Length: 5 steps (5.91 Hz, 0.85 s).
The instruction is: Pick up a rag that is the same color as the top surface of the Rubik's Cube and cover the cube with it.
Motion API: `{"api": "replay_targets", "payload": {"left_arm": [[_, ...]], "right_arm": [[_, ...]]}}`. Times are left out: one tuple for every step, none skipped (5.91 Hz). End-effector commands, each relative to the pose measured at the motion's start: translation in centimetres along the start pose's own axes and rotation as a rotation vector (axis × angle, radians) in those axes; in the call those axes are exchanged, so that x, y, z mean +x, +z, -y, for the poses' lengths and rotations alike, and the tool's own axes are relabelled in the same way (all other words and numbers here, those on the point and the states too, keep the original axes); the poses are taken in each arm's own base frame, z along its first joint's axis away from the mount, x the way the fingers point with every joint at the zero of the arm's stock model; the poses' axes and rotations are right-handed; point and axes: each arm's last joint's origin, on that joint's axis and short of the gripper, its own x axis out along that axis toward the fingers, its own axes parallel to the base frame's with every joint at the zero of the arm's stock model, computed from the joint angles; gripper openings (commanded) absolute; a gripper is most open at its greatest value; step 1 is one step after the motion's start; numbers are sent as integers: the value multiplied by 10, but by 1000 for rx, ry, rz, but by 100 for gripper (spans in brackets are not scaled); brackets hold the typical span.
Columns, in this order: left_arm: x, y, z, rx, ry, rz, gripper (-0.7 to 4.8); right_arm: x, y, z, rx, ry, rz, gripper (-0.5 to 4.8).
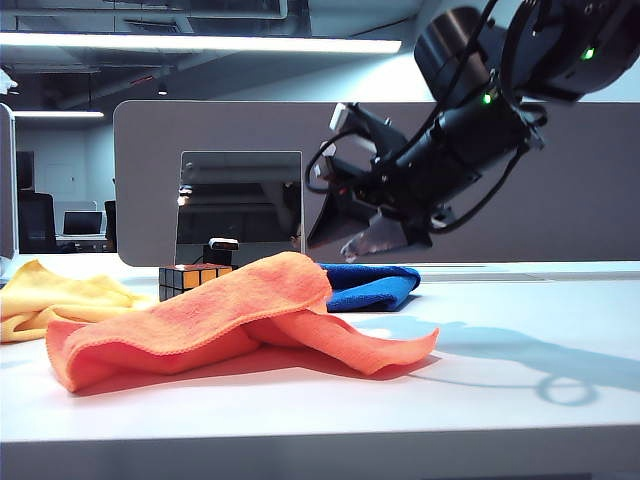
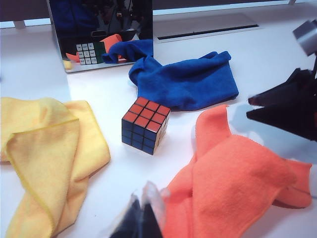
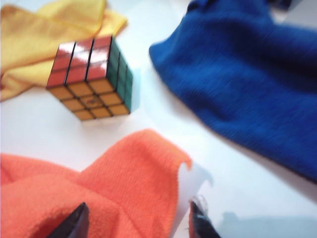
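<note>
The rag [image 1: 240, 315] lies crumpled on the table [image 1: 500, 380] at the lower left of centre in the exterior view, held by neither gripper. The cube [image 1: 193, 279] stands just behind it, uncovered, its reddish top showing in both wrist views; cube [image 2: 145, 124] and rag [image 2: 237, 183] are close but apart there. A yellow cloth [image 1: 55, 298] lies at the left edge of the exterior view, and a blue cloth [image 1: 368, 285] sits behind the rag, right of the cube.

The right gripper [image 1: 372, 232] hangs in the air at the upper right of the exterior view, above the rag's edge, its fingers spread with nothing between them. The left gripper [image 2: 141, 218] shows only as a blurred tip over the rag's edge; it is closed.

A mirror-like panel [image 2: 99, 34] stands beyond the cube.
</note>
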Motion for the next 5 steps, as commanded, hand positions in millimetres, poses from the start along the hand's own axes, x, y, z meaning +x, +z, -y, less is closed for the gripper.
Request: {"api": "replay_targets", "payload": {"left_arm": [[0, 2, 1, 7, -9, 14, -5], [0, 2, 1, 7, -9, 13, -6], [0, 2, 1, 7, -8, 13, -5], [0, 2, 1, 7, -8, 13, -5], [0, 2, 0, 7, -8, 13, -5]], "right_arm": [[10, -13, -16, 62, 239, -109, 339], [10, -12, -21, 72, 336, -118, 338], [9, 3, -29, 79, 482, -101, 338], [9, 15, -31, 110, 519, -89, 339], [9, 11, -33, 148, 522, -135, 370]]}}
